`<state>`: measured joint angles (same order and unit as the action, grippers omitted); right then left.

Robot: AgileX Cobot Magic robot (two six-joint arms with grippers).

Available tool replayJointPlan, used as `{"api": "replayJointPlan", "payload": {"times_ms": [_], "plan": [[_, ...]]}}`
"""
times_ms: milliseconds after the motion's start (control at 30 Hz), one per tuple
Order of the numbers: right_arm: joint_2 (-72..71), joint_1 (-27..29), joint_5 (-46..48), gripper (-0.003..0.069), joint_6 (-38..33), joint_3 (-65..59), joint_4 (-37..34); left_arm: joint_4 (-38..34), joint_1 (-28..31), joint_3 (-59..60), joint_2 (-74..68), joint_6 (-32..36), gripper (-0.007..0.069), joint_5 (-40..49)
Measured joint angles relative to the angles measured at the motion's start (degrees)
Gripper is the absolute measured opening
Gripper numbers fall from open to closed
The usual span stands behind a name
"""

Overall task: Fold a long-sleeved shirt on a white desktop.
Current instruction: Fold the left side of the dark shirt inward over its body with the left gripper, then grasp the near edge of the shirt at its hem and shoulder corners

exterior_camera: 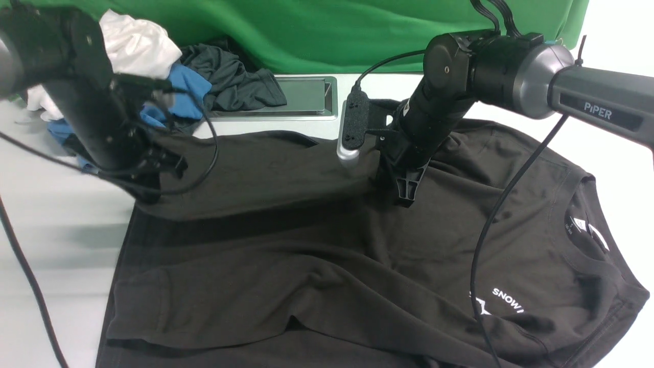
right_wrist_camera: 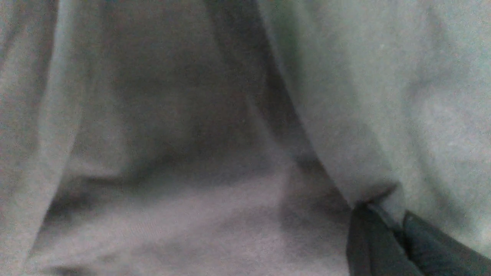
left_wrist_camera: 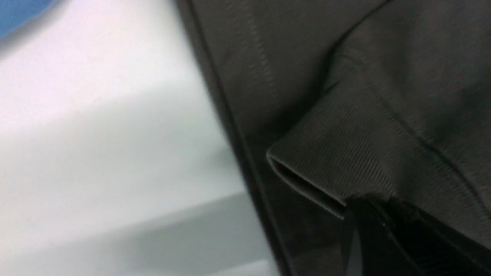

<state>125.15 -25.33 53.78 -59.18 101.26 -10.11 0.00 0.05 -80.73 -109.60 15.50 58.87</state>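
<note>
Two grips: I read both as clamped on fabric.
Left side: the left gripper is pinched tight on the ribbed cuff at the shirt's left edge.
Right side: the right gripper is pinched tight on a fold of cloth near the shirt's far middle.
Task item: the long-sleeved shirt, black-brown, lies spread on the white desktop, collar to my right.
Chest print: white "SNOW".
Neck label: white; I cannot read its text.
Arm marking: "PiPER", on the right arm.
</note>
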Motion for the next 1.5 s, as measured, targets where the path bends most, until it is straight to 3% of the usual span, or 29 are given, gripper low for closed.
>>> {"api": "replayJointPlan", "payload": {"times_ms": [100, 200, 233, 300, 333, 433, 467, 500, 533, 667, 767, 833, 867, 933, 1033, 1267, 1367, 1500], "plan": [[0.0, 0.0, 0.9, 0.0137, 0.8, 0.0, -0.1, 1.6, 0.1, 1.8, 0.0, -0.2, 0.0043, -2.2], [0.0, 0.0, 2.0, 0.0248, 1.9, 0.0, 0.1, 2.1, 0.2, 2.6, 0.0, -0.2, 0.0057, -3.5], [0.0, 0.0, 3.4, 0.034, 2.6, 0.0, 0.1, 2.1, 0.5, 2.8, 0.0, -0.2, 0.0083, -3.9], [-0.1, 0.0, 4.8, 0.0391, 3.3, 0.0, 0.2, 2.3, 1.1, 2.8, 0.0, 0.0, 0.0125, -3.9], [-0.1, 0.0, 5.0, 0.0398, 3.4, 0.0, 0.2, 2.3, 1.2, 2.8, 0.1, 0.0, 0.013, -3.9], [-0.9, 0.0, 7.3, 0.0412, 4.8, 0.0, 0.2, 2.1, 2.1, 2.8, 0.1, 0.1, 0.0235, -3.4], [-2.1, 0.0, 8.6, 0.0402, 5.7, 0.0, 0.2, 1.4, 2.6, 2.8, 0.1, 0.1, 0.0302, -3.3], [-2.2, 0.0, 8.8, 0.04, 5.9, 0.0, 0.2, 1.4, 2.6, 2.8, 0.1, 0.1, 0.031, -3.3], [-4.2, 0.0, 10.4, 0.0376, 6.8, 0.0, 0.2, 0.6, 2.8, 2.8, 0.1, -0.7, 0.0389, -3.0], [-9.0, 0.1, 14.3, 0.0308, 10.0, -0.1, 0.3, -2.5, 2.6, 2.9, 1.3, -1.4, 0.0491, -2.3], [-12.4, 0.7, 15.2, 0.0251, 13.1, -1.1, 1.4, -3.7, 1.1, 3.2, 4.2, -0.5, 0.0461, -2.3], [-17.6, 2.3, 15.4, 0.0178, 17.2, -4.4, 2.6, -3.3, -3.0, 4.2, 10.1, 1.5, 0.0329, -2.2], [-18.0, 2.5, 15.4, 0.0178, 17.5, -4.7, 2.7, -3.1, -3.9, 4.3, 10.7, 1.8, 0.0316, -2.0], [-23.9, 4.8, 15.4, 0.0139, 21.6, -9.1, 2.8, -2.9, -9.6, 5.3, 18.5, 5.1, 0.0124, 0.2], [-29.6, 6.7, 15.0, 0.0124, 25.0, -14.8, 3.0, -4.0, -15.5, 7.5, 25.9, 8.0, 0.0033, 5.1], [-39.8, 6.3, 14.6, 0.0118, 30.1, -23.4, 2.8, -6.9, -27.4, 23.3, 39.4, 11.4, 0.002, 6.9], [-45.0, 4.3, 14.5, 0.0118, 33.9, -27.5, 2.9, -11.0, -31.8, 33.1, 43.8, 16.7, 0.003, 4.2], [-53.5, -1.2, 13.5, 0.0118, 37.2, -35.3, 2.7, -15.0, -35.0, 45.0, 45.9, 23.7, 0.0112, -1.9]]}}
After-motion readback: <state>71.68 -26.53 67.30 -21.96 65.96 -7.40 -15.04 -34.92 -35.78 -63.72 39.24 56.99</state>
